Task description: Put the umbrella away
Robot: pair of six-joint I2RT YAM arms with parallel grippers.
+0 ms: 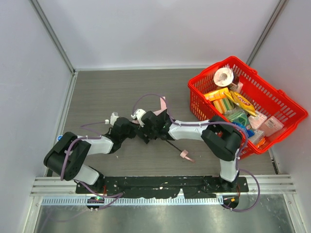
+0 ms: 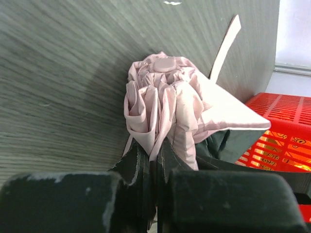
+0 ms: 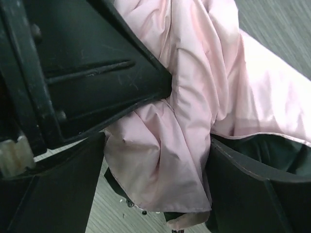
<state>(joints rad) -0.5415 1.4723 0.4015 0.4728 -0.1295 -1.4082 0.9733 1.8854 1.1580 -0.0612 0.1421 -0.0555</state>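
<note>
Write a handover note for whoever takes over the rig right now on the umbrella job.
Left gripper: shut on the bunched pink canopy.
Right gripper: open, jaws astride the same fabric, close beside the left one.
Umbrella: on the table between the arms. Its black shaft points toward the near edge and ends in the pink handle. The strap lies loose.
Done: canopy collapsed and gathered.
Left: the shaft looks not pushed in, the strap is not wrapped, and the umbrella is not put away. A red basket stands at the right.
</note>
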